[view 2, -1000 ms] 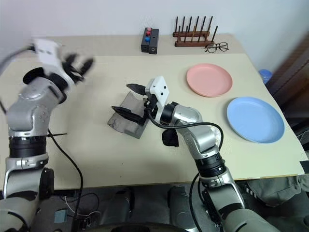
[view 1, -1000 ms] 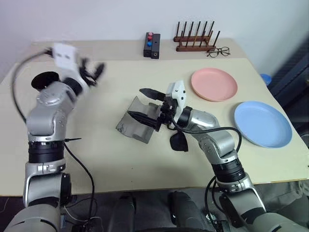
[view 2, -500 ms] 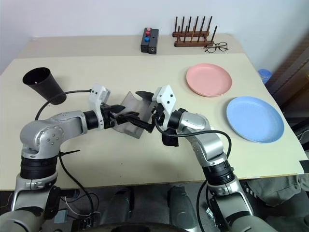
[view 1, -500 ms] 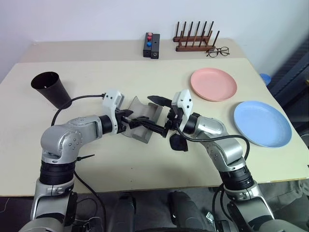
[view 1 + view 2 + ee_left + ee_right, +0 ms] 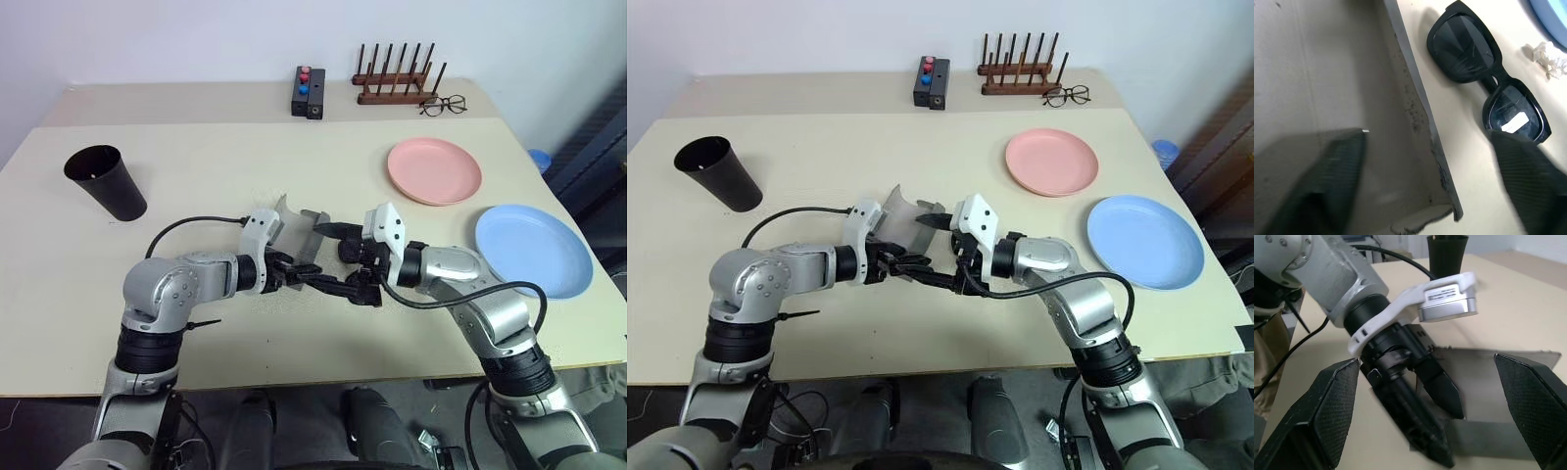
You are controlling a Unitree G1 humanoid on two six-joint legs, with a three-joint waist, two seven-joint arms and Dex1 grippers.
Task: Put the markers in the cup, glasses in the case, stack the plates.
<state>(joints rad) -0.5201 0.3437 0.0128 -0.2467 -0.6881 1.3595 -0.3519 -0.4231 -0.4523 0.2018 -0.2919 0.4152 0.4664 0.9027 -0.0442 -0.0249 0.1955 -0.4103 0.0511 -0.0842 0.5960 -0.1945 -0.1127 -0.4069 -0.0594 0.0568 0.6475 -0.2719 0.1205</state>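
Nearest, the two grippers meet at mid-table. The left gripper [image 5: 318, 284] has its fingers parted, one inside the open grey case [image 5: 299, 230], one over the table beside the one pair of black sunglasses [image 5: 1488, 73], gripping nothing. The right gripper [image 5: 343, 259] is spread wide and empty, facing the left one. Further out lie two plates, blue [image 5: 534, 250] and pink [image 5: 434, 170], apart, and one black cup [image 5: 106, 182] far left. At the far edge: one rack [image 5: 397, 76], one pair of spectacles [image 5: 443, 104], one black box [image 5: 310, 92].

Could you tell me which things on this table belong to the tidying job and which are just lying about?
Job: cup, case, sunglasses, pink plate, blue plate.

Lying about: clear spectacles, wooden rack, black button box, crumpled paper scrap.
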